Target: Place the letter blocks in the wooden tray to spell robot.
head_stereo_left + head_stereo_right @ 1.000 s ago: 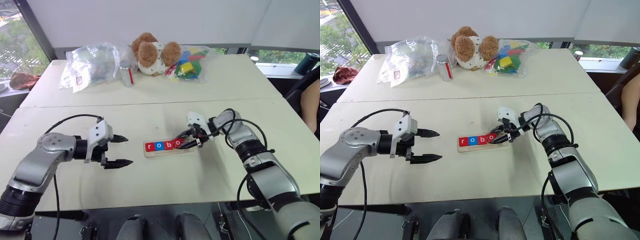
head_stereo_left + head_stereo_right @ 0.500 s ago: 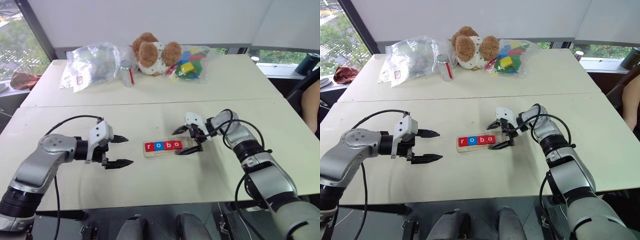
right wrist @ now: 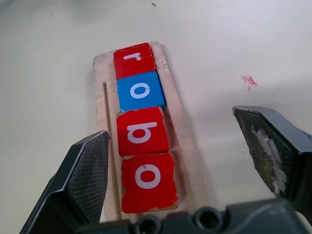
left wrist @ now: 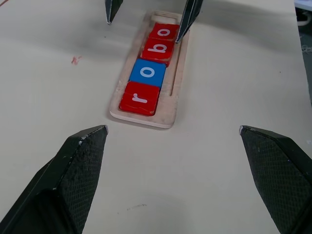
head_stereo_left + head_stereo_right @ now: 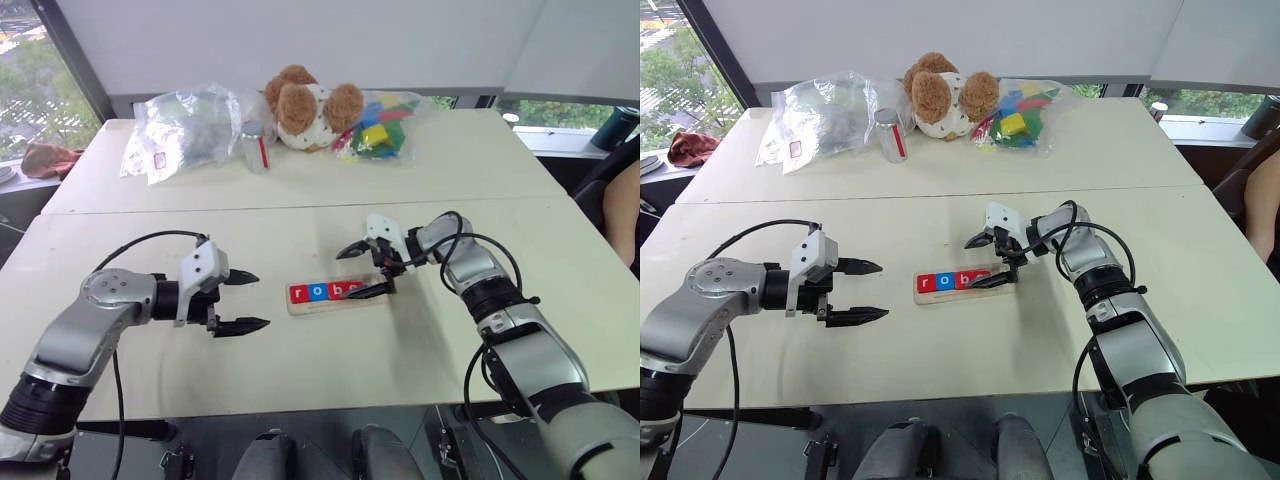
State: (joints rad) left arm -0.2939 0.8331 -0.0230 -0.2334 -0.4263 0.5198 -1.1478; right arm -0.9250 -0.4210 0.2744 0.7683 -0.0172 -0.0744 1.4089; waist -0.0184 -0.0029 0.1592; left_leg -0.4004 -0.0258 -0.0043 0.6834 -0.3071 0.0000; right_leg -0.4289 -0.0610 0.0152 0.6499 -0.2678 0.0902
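The pale wooden tray lies mid-table with several letter blocks in its slot. In the right wrist view they read a red r, a blue o, a red b and a red o. My right gripper hovers open over the tray's right end, one finger on each side of the last o, holding nothing. My left gripper stands open and empty just left of the tray, pointing at it.
Along the table's far edge sit a crumpled clear bag, a small can, a teddy bear and a clear bag of coloured toy blocks. A person's arm shows at the right edge.
My right gripper has opened and let go of the last red o, which now lies in the tray. The left arm has stayed still.
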